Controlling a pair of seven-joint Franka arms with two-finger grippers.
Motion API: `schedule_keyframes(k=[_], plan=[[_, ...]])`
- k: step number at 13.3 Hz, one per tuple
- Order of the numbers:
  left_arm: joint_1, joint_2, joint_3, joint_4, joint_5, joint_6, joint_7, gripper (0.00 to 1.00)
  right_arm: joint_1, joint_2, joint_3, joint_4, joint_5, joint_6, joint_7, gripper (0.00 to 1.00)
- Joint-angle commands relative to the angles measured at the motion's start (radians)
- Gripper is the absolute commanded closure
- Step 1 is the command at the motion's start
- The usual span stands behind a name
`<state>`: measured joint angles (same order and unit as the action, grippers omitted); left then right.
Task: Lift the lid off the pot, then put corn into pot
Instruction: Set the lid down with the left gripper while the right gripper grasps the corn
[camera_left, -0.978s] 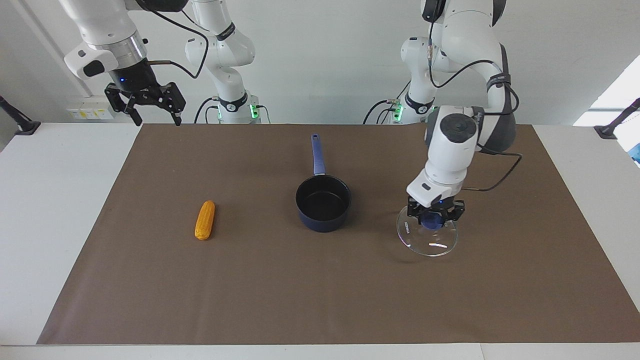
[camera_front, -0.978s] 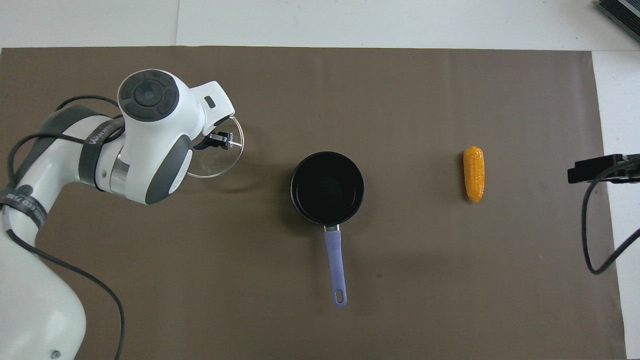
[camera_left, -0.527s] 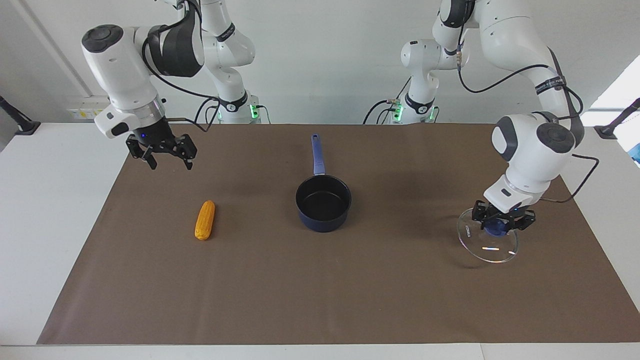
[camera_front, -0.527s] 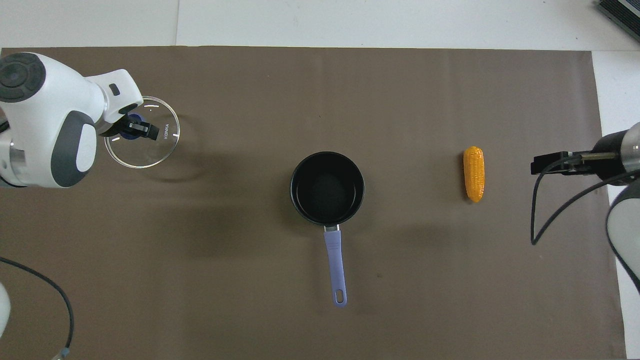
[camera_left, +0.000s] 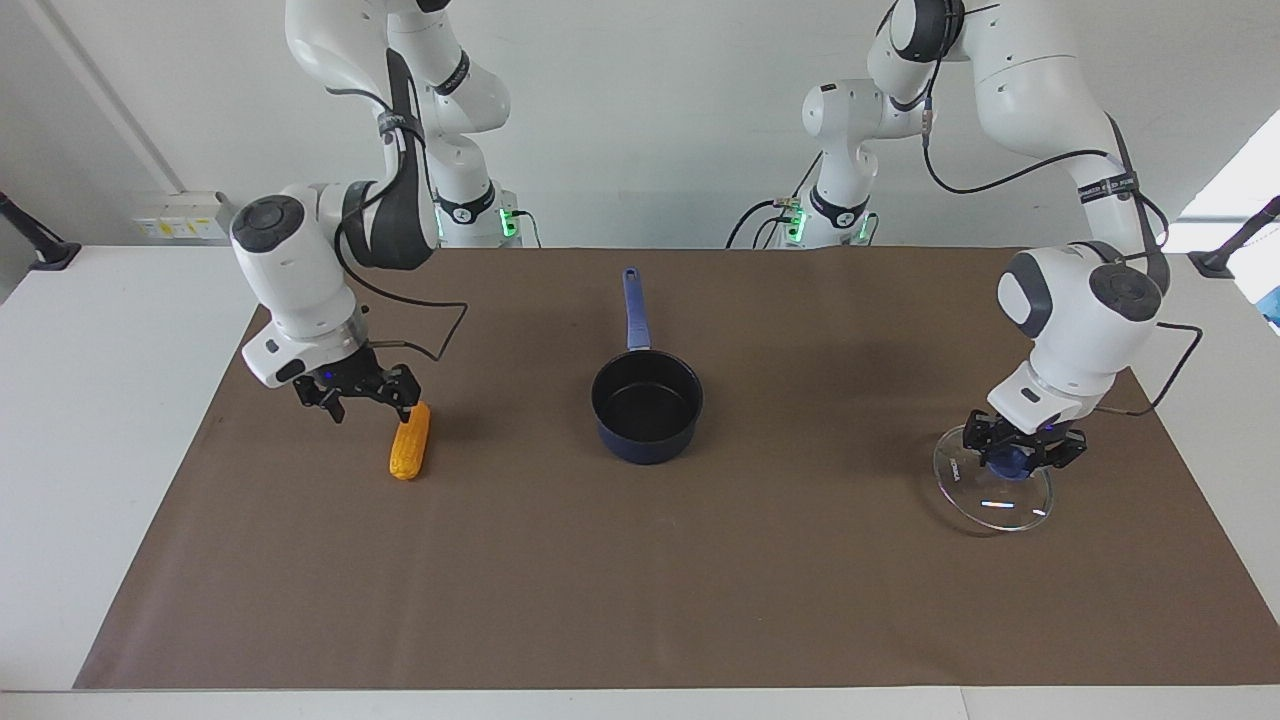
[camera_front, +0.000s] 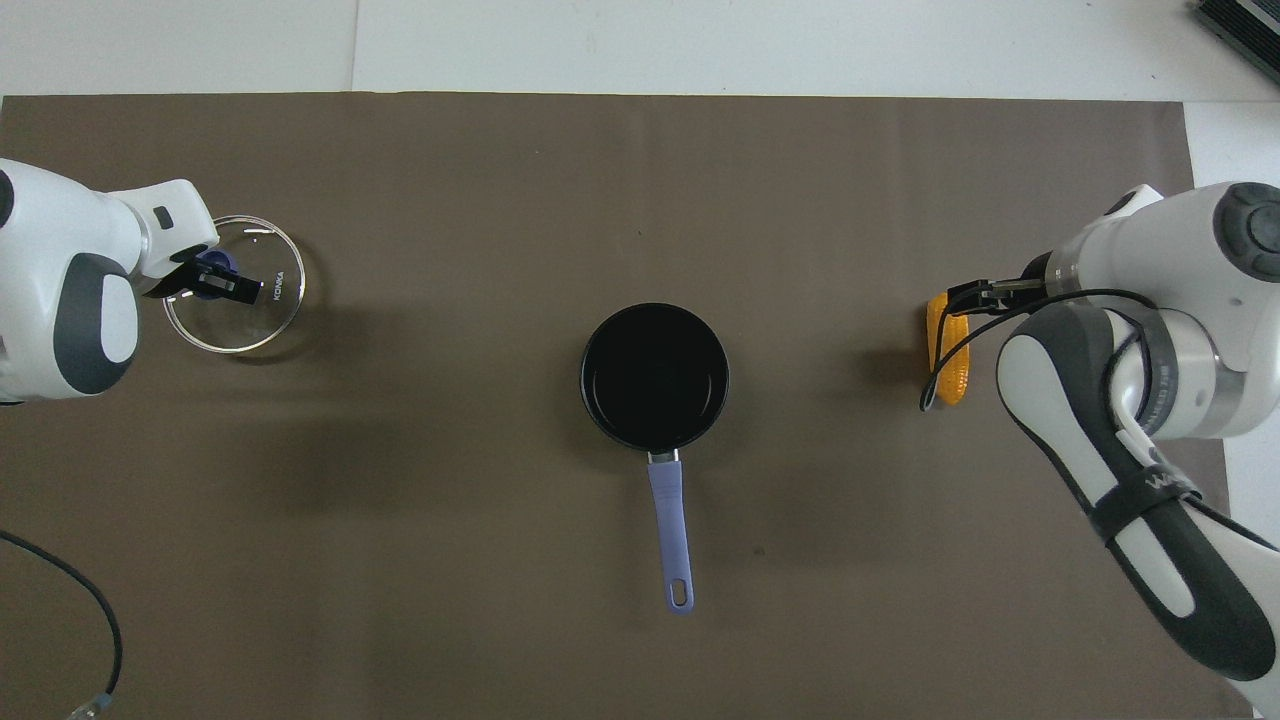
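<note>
Lid step: the lid (camera_left: 993, 489) is already off the pot (camera_left: 646, 406). The left gripper (camera_left: 1020, 453) is gripping the lid by its blue knob, jaws clenched on it, toward the left arm's end of the table and well apart from the pot. The glass disc is sitting low at the brown mat (camera_left: 700, 590); whether its rim is touching the mat I cannot tell from either view. Judgement: set-down is at or close to its end, release not yet made.

Pot: standing open mid-mat, black inside showing and empty, handle pointing toward the robots.

Corn step: not yet done. The corn (camera_left: 410, 454) is lying on the mat toward the right arm's end, well apart from the pot and about level with it. The right gripper (camera_left: 362, 398) is hovering low over the end of the cob farther from the robots, jaws spread, holding nothing. No contact with the cob is visible in the facing view.

Remaining, as I judge it: release the lid, close on the corn, carry it across to the pot, drop it in.
</note>
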<state>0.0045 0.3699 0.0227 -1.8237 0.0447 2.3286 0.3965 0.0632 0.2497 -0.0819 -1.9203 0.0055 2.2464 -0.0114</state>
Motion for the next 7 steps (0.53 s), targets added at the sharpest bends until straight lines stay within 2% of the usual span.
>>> schedule_keyframes(k=[1,6,7], plan=[[-0.029,-0.017,0.003,-0.034,-0.028,0.037,-0.045,1.0,-0.005,0.045,0.004,-0.037,-0.009,0.054,-0.013,0.0],[-0.055,-0.022,0.005,-0.075,-0.029,0.038,-0.071,1.0,0.044,0.105,0.005,-0.037,-0.009,0.127,0.027,0.0],[-0.063,-0.023,0.006,-0.075,-0.029,0.037,-0.087,1.0,0.044,0.106,0.004,-0.037,-0.009,0.127,0.015,0.18]])
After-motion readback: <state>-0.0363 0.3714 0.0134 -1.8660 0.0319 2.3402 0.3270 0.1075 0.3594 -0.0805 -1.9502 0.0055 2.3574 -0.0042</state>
